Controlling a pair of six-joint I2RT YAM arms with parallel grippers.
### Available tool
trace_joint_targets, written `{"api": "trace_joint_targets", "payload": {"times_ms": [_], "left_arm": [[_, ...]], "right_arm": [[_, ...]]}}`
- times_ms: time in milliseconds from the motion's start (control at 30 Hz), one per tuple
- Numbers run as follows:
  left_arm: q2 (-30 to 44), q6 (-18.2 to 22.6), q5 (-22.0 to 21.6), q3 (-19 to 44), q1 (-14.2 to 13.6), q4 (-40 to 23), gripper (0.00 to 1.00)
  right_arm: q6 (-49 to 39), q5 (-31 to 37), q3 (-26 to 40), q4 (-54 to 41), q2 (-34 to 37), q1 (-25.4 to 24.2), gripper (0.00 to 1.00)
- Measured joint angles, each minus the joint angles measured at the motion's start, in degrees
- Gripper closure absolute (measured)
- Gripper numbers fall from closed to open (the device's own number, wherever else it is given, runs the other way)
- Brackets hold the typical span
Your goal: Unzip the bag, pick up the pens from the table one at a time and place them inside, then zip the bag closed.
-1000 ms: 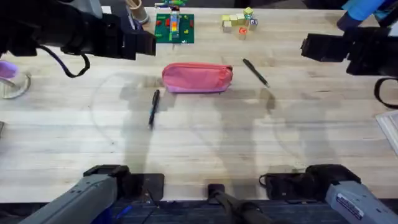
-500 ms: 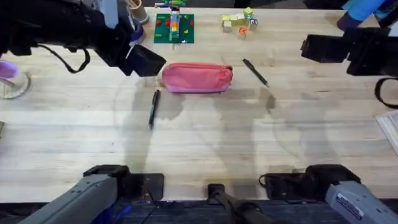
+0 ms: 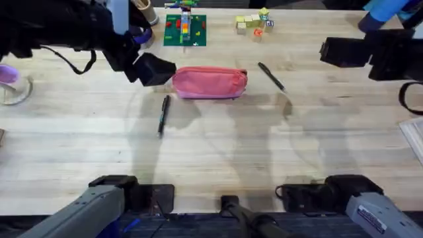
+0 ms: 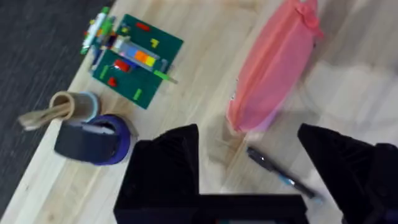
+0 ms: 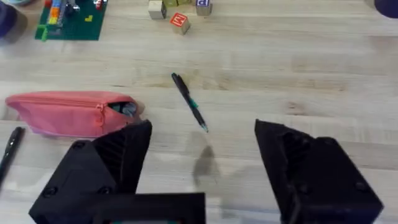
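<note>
Wide bare planks of the table are left open in front of the pink pouch. The pouch's left end is crowded by the left gripper, jaws parted. Its right end is flanked by one pen; the other pen lies near its front left. Behind it, passage is narrowed by the green baseplate and the blocks.

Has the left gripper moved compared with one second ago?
Yes. In the overhead view the left gripper has shifted right and slightly toward the camera, and is now at the left end of the bag, which has not moved.
</note>
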Motion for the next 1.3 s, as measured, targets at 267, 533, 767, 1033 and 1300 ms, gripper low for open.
{"api": "trace_joint_targets", "payload": {"times_ms": [267,533,767,1033,1300], "left_arm": [[7.89,11.88,0.51,0.30,0.00,-1.92,0.007],[15.00,15.01,0.54,0.30,0.00,-1.13,0.007],[20.82,15.45,1.75,0.30,0.00,0.39,0.008],[27.22,15.79,5.71,0.30,0.00,4.14,0.007],[29.70,15.82,9.00,0.30,0.00,5.40,0.006]], "right_arm": [[0.00,0.00,0.02,0.05,-0.01,0.00,0.005],[-0.02,0.00,0.04,0.09,0.01,0.00,0.005],[-0.01,0.00,0.09,0.09,0.00,0.00,0.005],[-0.02,0.00,0.09,0.08,0.01,0.00,0.005],[-0.02,0.00,0.09,0.08,-0.01,0.00,0.005]]}}
